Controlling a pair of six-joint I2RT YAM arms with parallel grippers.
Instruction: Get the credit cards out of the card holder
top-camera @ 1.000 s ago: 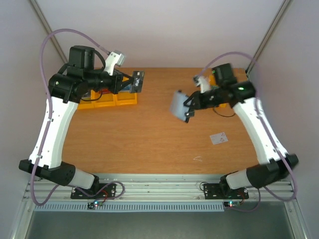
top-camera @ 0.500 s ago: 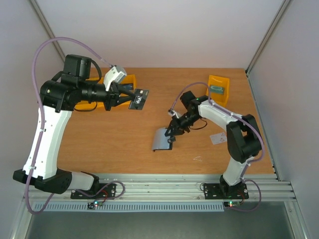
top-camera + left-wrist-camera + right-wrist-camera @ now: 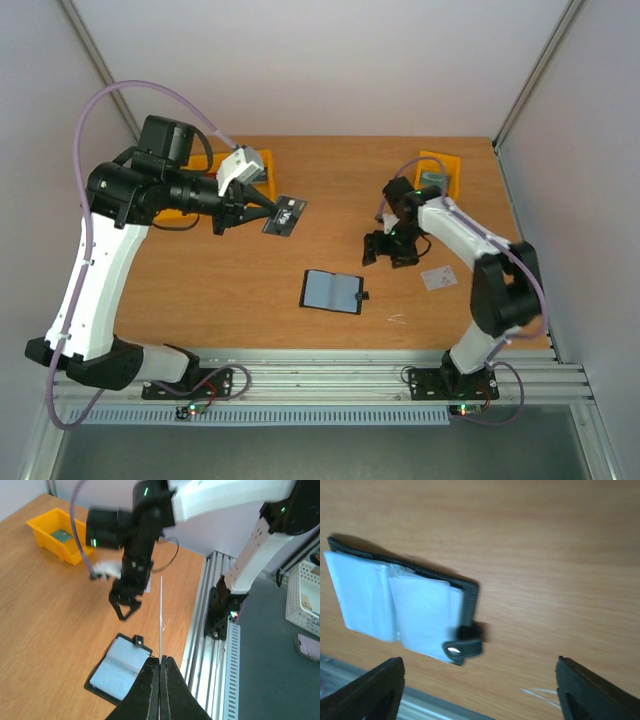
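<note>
Left end effector (image 3: 161, 659) — black, wedge-shaped — around thin flat card (image 3: 161, 615) (edge-on, blade-like)

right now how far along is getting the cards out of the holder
Done: a whitish card lies on the table, right of the card holder, which lies open and flat. In hand: the left gripper is shut on a dark card, held in the air; the right gripper is open and empty. Left: letting go of that card; whether more sit in the pockets I cannot tell.

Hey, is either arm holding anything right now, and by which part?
Left gripper pinches a card by one edge; right gripper is open, empty.
</note>
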